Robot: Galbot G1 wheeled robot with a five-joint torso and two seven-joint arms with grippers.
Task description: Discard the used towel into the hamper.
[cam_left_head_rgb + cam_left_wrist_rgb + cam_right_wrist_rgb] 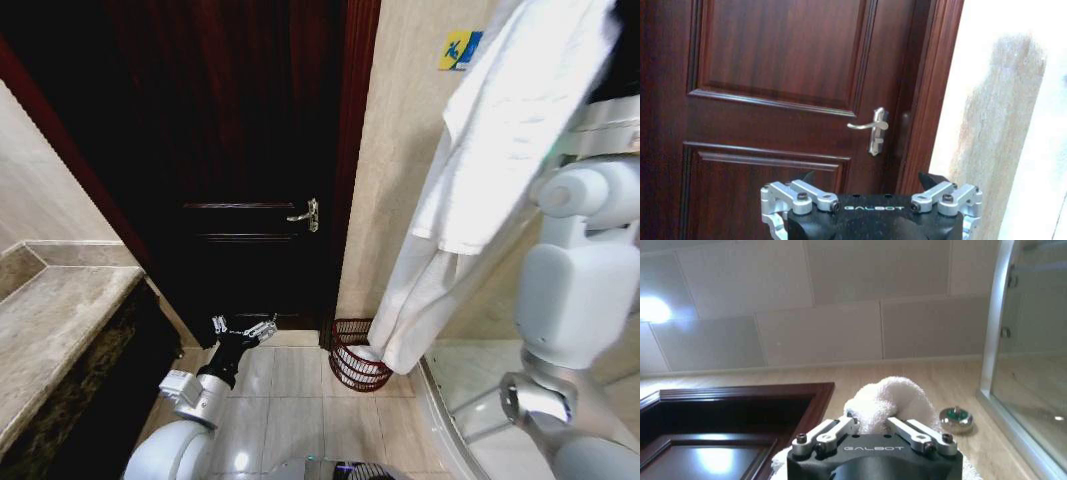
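Observation:
A long white towel (480, 150) hangs from the upper right down along the tiled wall. Its lower end reaches the rim of the hamper (352, 372), a small dark reddish-brown openwork basket on the floor beside the door frame. In the right wrist view my right gripper (871, 426) is shut on a bunched fold of the towel (890, 395). My left gripper (244, 328) is low, left of the hamper and in front of the door. It is open and holds nothing, as the left wrist view of this gripper (867, 181) confirms.
A dark wooden door (230, 150) with a metal lever handle (305, 214) is shut straight ahead. A marble counter (50, 330) runs along the left. A glass shower enclosure (470, 400) curves in at the lower right. Tiled floor lies between counter and hamper.

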